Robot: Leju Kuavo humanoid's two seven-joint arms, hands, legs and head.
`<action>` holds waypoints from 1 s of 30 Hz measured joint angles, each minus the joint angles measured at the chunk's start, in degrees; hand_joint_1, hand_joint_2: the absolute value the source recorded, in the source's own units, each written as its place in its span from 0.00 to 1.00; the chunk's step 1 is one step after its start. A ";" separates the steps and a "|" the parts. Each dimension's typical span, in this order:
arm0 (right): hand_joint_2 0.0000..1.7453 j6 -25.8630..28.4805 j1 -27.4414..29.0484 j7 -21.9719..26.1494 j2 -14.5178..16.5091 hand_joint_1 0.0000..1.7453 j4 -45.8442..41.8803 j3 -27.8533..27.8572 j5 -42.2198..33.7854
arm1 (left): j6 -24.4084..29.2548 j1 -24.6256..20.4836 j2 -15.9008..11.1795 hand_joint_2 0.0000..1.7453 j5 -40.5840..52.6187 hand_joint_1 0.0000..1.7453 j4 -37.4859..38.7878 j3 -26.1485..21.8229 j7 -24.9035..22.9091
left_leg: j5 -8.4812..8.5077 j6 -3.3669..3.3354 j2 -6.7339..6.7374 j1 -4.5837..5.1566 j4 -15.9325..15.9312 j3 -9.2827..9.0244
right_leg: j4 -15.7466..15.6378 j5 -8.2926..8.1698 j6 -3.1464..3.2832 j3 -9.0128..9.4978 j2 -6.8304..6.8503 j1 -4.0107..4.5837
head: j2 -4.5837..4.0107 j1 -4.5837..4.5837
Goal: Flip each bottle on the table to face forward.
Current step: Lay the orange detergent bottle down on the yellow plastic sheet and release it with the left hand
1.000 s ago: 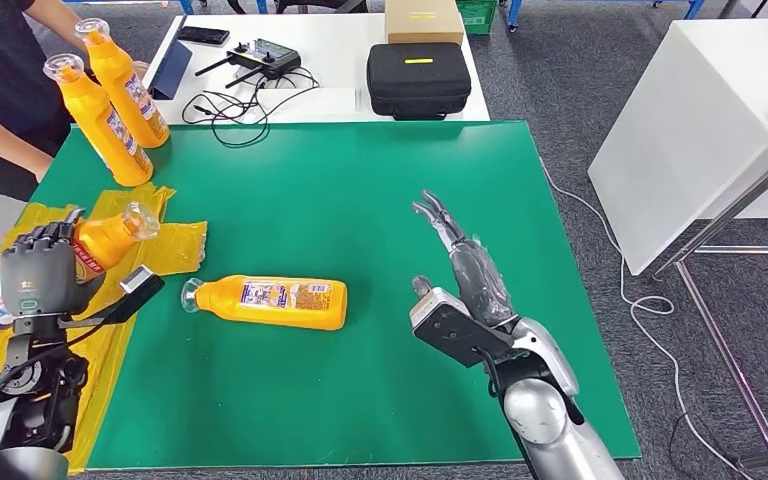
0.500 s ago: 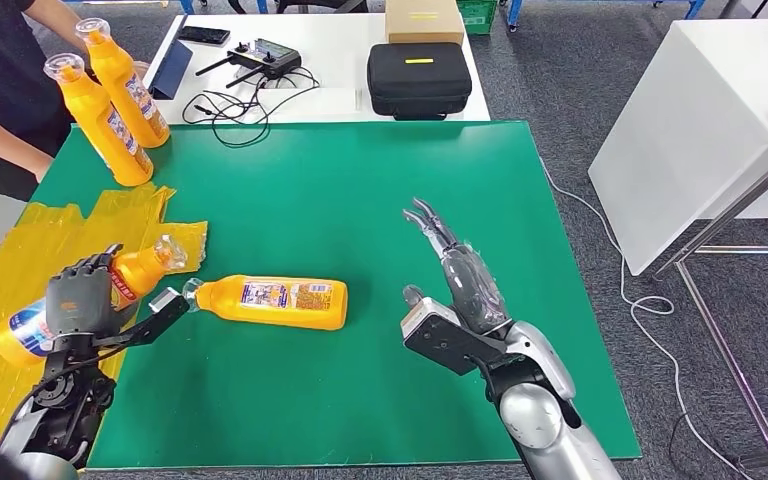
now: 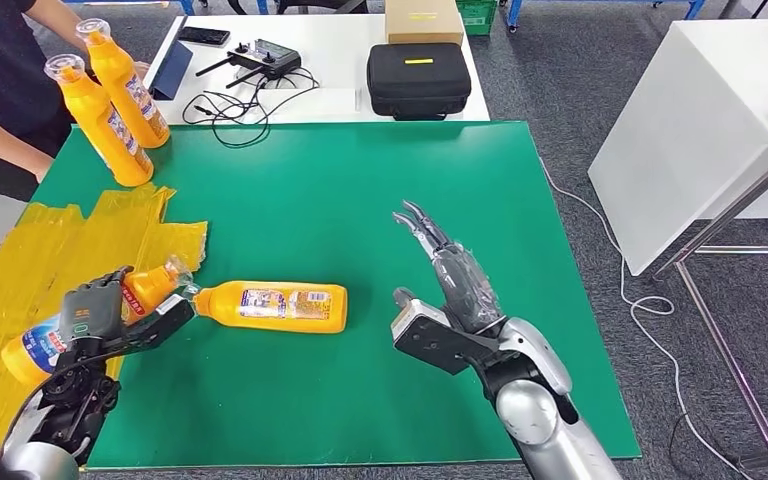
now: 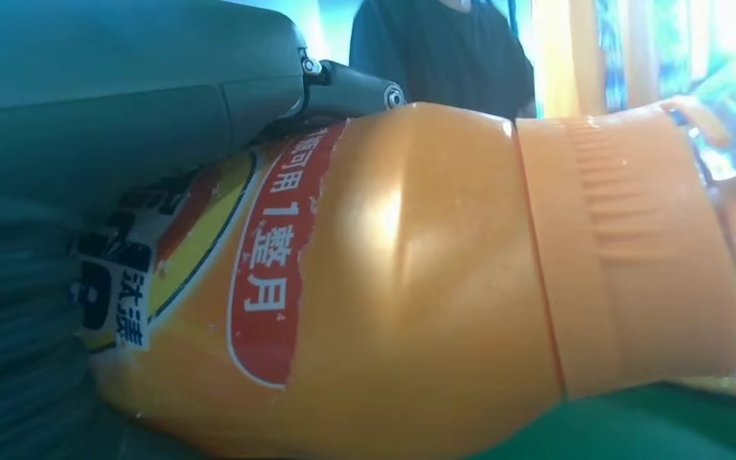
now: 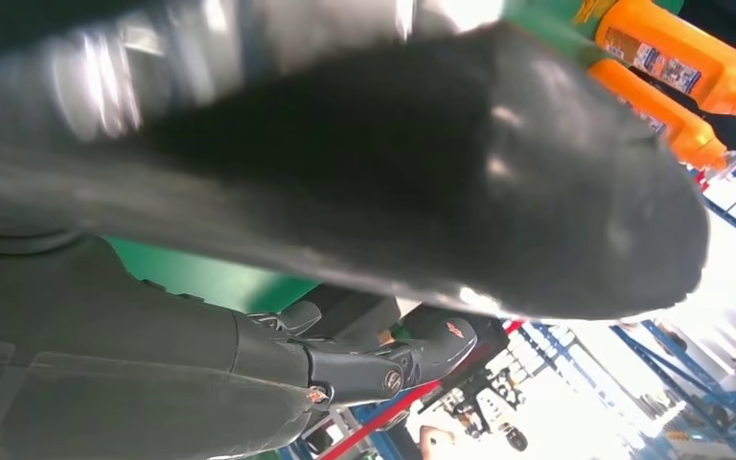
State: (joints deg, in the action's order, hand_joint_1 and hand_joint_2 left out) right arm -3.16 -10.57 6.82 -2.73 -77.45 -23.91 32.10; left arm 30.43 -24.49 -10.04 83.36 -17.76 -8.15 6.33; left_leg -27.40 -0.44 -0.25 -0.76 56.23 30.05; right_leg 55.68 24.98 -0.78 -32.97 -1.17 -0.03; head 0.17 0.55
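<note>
L hand (image 3: 95,312) grips bottle (image 3: 35,343), R hand (image 3: 450,275) seemingly empty

The left hand (image 3: 95,312) grips a bottle (image 3: 40,345), while the right hand (image 3: 450,275) hovers with fingers extended.

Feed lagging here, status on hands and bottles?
Left hand gripping a bottle. Right hand open. Second bottle lies cap-to-cap beside it.

The bottle (image 4: 393,278) in the left hand (image 3: 95,315) was glossy orange plastic with a ribbed cap. The table (image 3: 340,190) looked matt green. The yellow sheet (image 3: 20,270) was crinkled and shiny.
</note>
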 joint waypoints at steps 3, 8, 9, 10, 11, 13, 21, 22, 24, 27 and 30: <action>0.00 -0.03 -0.09 0.26 -0.30 0.00 0.52 -0.26 -0.18 | -4.67 -1.20 0.02 0.00 0.68 0.00 0.54 0.14 -2.04 | 0.00 0.00 -0.03 0.00 0.00 -0.05 | 0.00 0.00 0.00 0.06 0.04 -0.01 | 0.00 0.00; 0.00 0.02 0.00 0.58 -1.10 0.00 1.29 -0.37 -0.49 | -12.61 -3.14 0.01 0.00 3.38 0.00 1.03 0.87 -8.84 | 0.05 0.06 -0.19 0.01 0.00 -0.09 | 0.00 0.00 0.00 0.17 0.20 -0.01 | 0.00 0.00; 0.00 0.03 0.05 0.58 -1.20 0.00 1.40 -0.38 -0.50 | -13.73 -3.47 -0.01 0.00 3.61 0.00 1.09 1.01 -9.68 | 0.06 0.07 -0.22 0.01 -0.01 -0.10 | 0.01 0.00 0.00 0.19 0.23 -0.01 | 0.00 0.00; 0.00 0.04 0.13 0.58 -1.30 0.00 1.49 -0.39 -0.50 | -14.54 -3.69 -0.03 0.00 3.64 0.00 1.15 1.08 -10.06 | 0.08 0.08 -0.24 0.01 -0.01 -0.12 | 0.01 0.00 0.01 0.20 0.24 -0.01 | 0.00 0.00; 0.00 0.05 0.23 0.58 -1.38 0.00 1.56 -0.40 -0.50 | -15.03 -3.82 -0.06 0.00 3.57 0.00 1.19 1.11 -10.07 | 0.10 0.09 -0.24 0.01 -0.01 -0.12 | 0.01 0.00 0.01 0.21 0.25 -0.01 | 0.00 0.00; 0.00 0.06 0.37 0.58 -1.55 0.00 1.76 -0.41 -0.50 | -15.69 -3.92 -0.11 0.00 3.42 0.00 1.26 1.13 -9.60 | 0.14 0.09 -0.24 0.00 -0.01 -0.13 | 0.02 -0.01 0.01 0.21 0.24 -0.01 | 0.00 0.00; 0.00 0.06 -0.48 0.59 -1.84 0.00 3.89 -0.67 -0.58 | -18.52 -4.81 -0.24 0.00 2.98 0.00 1.76 1.14 -8.37 | 0.15 0.08 -0.23 0.00 -0.01 -0.10 | 0.05 -0.01 0.01 0.18 0.24 -0.01 | 0.00 -0.01; 0.00 0.05 -0.64 0.60 -1.85 0.00 4.14 -0.70 -0.69 | -19.00 -4.90 -0.25 0.00 2.98 0.00 1.78 1.15 -7.99 | 0.15 0.08 -0.23 0.00 -0.01 -0.09 | 0.05 -0.01 0.01 0.18 0.24 -0.01 | 0.00 -0.01; 0.00 0.04 -1.02 0.61 -1.86 0.00 4.61 -0.72 -0.95 | -19.92 -5.15 -0.30 0.00 2.88 0.00 1.78 1.15 -6.91 | 0.15 0.08 -0.24 0.00 -0.01 -0.09 | 0.05 -0.01 0.01 0.18 0.24 -0.01 | 0.00 -0.01; 0.00 0.04 -1.73 0.66 -1.86 0.00 5.38 -0.83 -1.38 | -20.01 -5.52 -0.34 0.00 1.90 0.00 1.78 1.14 -4.71 | 0.15 0.08 -0.24 0.00 -0.01 -0.08 | 0.05 -0.01 0.01 0.17 0.24 -0.01 | -0.01 0.00; 0.00 0.04 -2.42 0.70 -1.83 0.00 6.39 -1.31 -1.70 | -18.28 -5.64 -0.36 0.00 -0.18 0.00 1.76 0.97 -1.53 | 0.15 0.08 -0.23 0.00 -0.01 -0.08 | 0.05 -0.01 0.01 0.17 0.24 -0.01 | 0.00 -0.01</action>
State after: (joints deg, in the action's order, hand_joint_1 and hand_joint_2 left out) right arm -3.13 -13.00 7.52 -4.56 -71.06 -25.22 30.40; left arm 12.16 -30.13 -10.40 83.18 -16.00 -7.19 4.80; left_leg -27.25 -0.35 -0.48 -0.76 56.22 29.97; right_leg 55.73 24.97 -0.76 -32.80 -0.93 -0.04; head 0.17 0.54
